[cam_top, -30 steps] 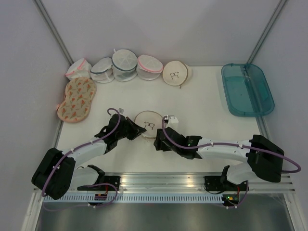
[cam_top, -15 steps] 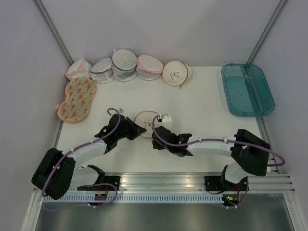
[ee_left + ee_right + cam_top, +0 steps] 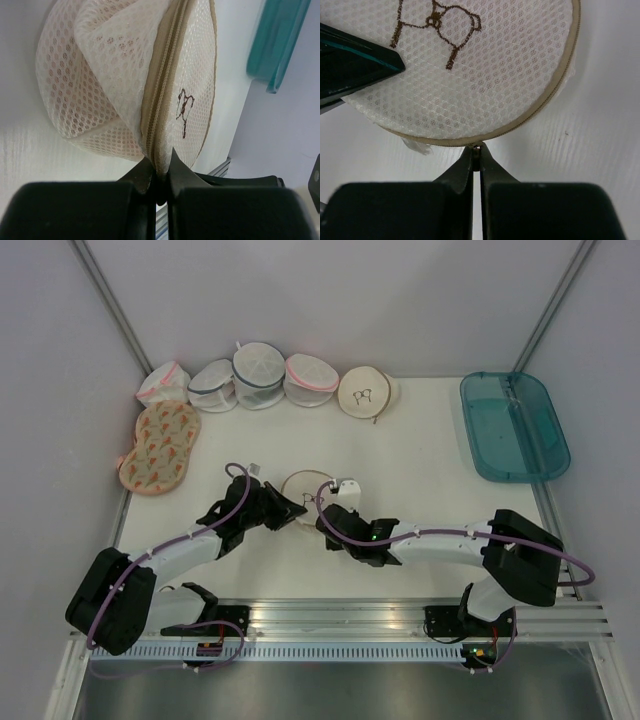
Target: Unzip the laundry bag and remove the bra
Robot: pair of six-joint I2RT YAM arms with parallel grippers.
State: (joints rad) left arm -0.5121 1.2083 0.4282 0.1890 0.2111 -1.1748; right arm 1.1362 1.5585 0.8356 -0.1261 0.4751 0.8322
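Note:
The laundry bag (image 3: 305, 486), a round cream mesh clamshell with a dark bra outline, lies on the table between both arms. My left gripper (image 3: 291, 510) is shut on the bag's near-left edge. In the left wrist view its jaws (image 3: 159, 167) pinch the tan zip rim (image 3: 161, 95). My right gripper (image 3: 322, 519) is at the bag's near edge. It is shut (image 3: 476, 158) on the small zip pull (image 3: 477, 147), right at the rim of the bag (image 3: 480, 65). The zip is shut as far as it shows. The bra is hidden.
A second cream bag with an outline (image 3: 365, 392) stands at the back beside several white mesh bags (image 3: 258, 375). A flat orange-patterned bag (image 3: 160, 446) lies at the left. A teal tray (image 3: 513, 425) sits at the right edge.
My right gripper has moved left up to the bag's near rim and closed from open onto the zip pull. The left gripper and the bag have stayed put.

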